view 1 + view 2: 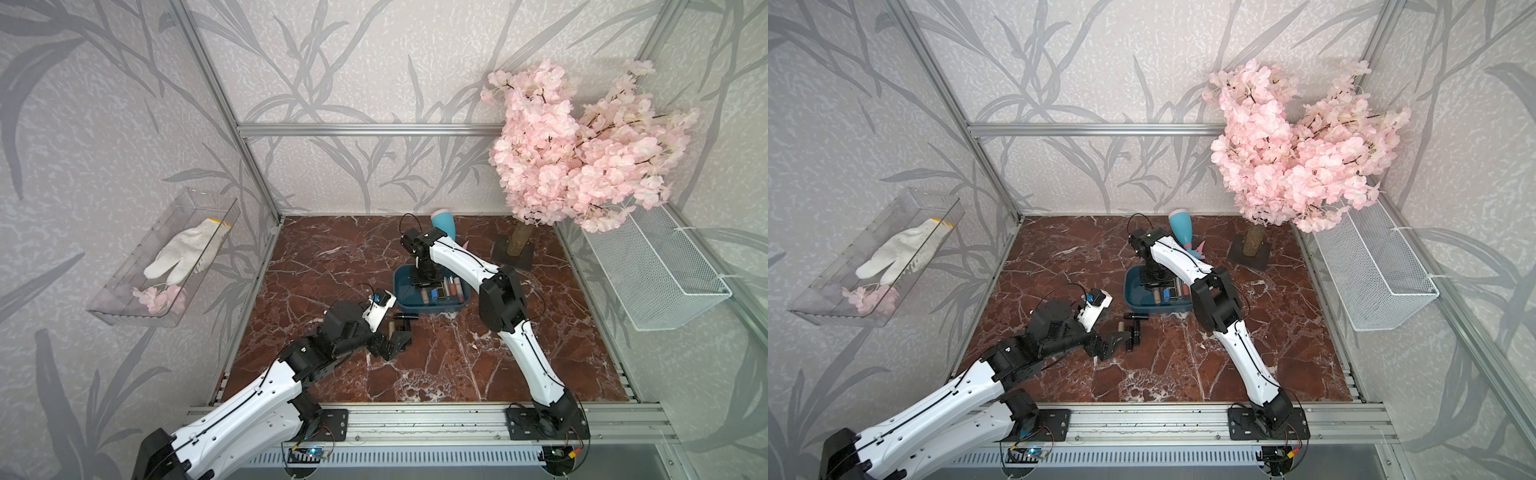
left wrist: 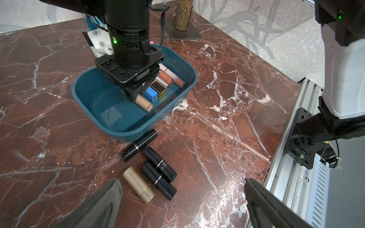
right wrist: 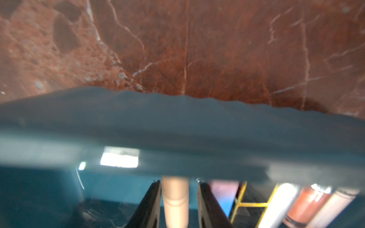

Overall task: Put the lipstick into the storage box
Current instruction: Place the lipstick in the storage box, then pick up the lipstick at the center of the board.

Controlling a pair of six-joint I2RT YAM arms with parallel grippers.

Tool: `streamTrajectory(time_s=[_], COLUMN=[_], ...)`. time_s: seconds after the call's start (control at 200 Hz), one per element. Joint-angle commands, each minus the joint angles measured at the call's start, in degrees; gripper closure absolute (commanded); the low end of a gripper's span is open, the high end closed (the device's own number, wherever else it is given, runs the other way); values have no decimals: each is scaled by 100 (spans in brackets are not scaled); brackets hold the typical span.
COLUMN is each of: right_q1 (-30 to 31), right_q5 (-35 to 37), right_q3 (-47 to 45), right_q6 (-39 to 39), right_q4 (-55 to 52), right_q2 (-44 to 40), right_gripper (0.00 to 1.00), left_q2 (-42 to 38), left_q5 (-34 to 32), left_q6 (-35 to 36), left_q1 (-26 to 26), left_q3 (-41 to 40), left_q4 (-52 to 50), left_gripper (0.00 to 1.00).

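The right gripper (image 3: 179,185) points straight down into the storage box (image 1: 430,308), a dark teal tub standing about mid-table on the red marble tabletop (image 1: 457,365). Its two black fingers (image 3: 152,203) stand a little apart on either side of a peach lipstick (image 3: 174,199) that lies on the box floor. The right wrist view is blurred, but a sliver of gap seems to show between the tube and one finger. So the jaws look slackened rather than clamped, and the tube rests in the box under its own weight.

The peach lipstick is the leftmost of a row lying side by side in the right half of the box. Next to it are a blue lipstick (image 2: 151,94), a square black-and-gold lipstick (image 2: 159,89), and several pink and terracotta tubes (image 2: 167,78).

Four lipsticks lie loose on the tabletop off the box's near left corner. A black lipstick (image 2: 139,145) lies just beside the near wall. Nearer than that, two more black lipsticks (image 2: 160,164) lie side by side, with a gold lipstick (image 2: 138,184) just to their left.

The left gripper (image 2: 181,180) hovers well above the table on the near side of this group, with its jaws spread wide and holding nothing.

A pink blossom tree (image 1: 582,145) stands at the far right, and a teal vase (image 1: 444,224) lies at the far edge.
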Motion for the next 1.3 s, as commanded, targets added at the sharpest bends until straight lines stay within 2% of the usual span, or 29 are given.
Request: streamTrajectory(time_s=[0.0,0.185,0.42,0.705,0.955,1.295], right_q1=[-13,52,165,392,931,1559], right_q5=[68,-23,-172,-395,-502,-576], right_q3=[-71,-93,-479,-2008,-3094,-3929], right_q6=[-24,-107,-161,-36,143,461], right_q4=[-177,-174,-74,431,639,980], right_q2=[-371,-685,-1176,-2433,-3281,-3620], right_gripper=[65,64,64,64,63,63], left_q2=[-24,-15,-98,-351,-908,-1865], left_q5=[-173,-385,-806,-831,-1093,-1097], left_q6=[-48,-269,-301,-763,-1064,-1277], left_q1=[19,19,23,18,16,22], left_q3=[141,152,369,195,-131,-560], left_q4=[72,117,-333,-191,-242,-634], left_gripper=[0,0,0,0,0,0])
